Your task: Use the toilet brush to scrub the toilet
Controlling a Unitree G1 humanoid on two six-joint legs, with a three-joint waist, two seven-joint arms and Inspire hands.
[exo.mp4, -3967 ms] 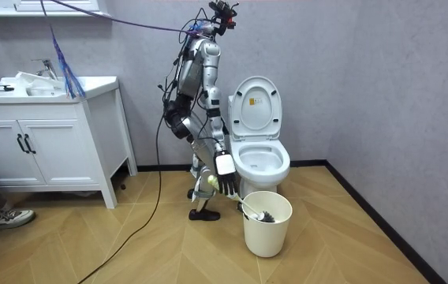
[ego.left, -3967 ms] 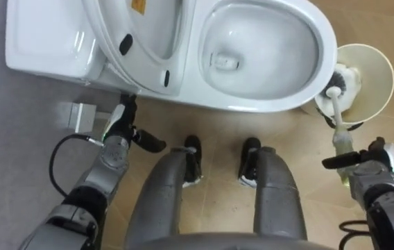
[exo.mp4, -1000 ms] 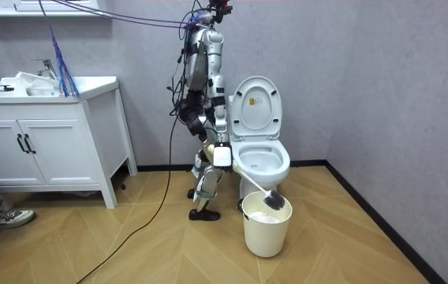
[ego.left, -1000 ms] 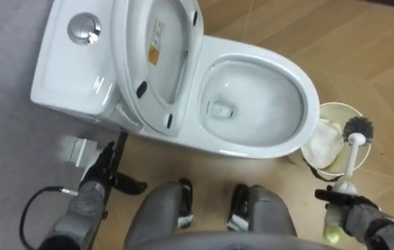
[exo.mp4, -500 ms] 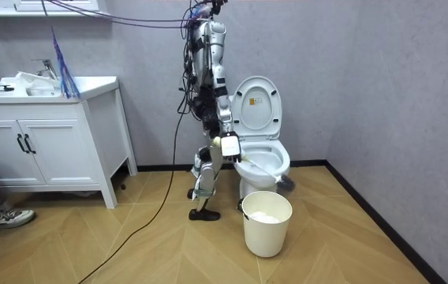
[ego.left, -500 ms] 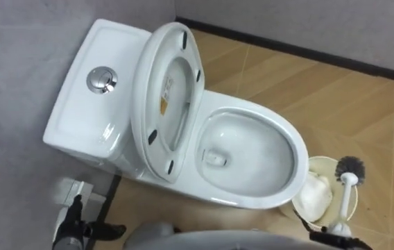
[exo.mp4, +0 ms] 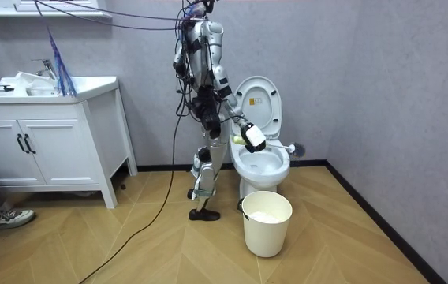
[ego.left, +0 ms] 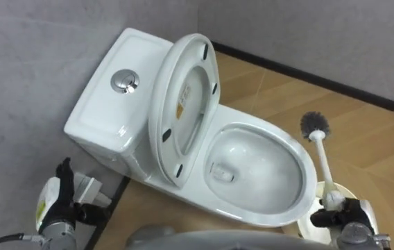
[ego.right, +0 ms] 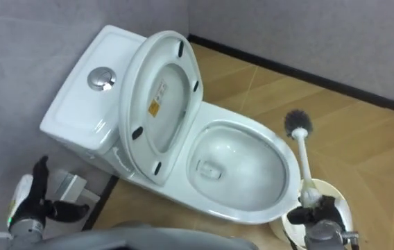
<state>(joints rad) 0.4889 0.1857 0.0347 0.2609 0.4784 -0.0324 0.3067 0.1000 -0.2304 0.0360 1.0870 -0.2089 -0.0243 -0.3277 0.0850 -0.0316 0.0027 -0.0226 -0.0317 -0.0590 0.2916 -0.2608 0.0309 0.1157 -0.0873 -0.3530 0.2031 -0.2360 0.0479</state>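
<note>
Holding the toilet brush (ego.left: pixel 321 163) beside the bowl

Stood close against the toilet (ego.left: pixel 107 111), lid (ego.left: pixel 173 83) raised. Clamped the fingers of the right hand (ego.left: pixel 349 217) round the brush handle at the near right, above the bucket (exo.mp4: pixel 267 229), bristle head up just beyond the rim's far right edge. Hung the left hand (ego.left: pixel 60 201) low at the near left, fingers apart, empty.
</note>
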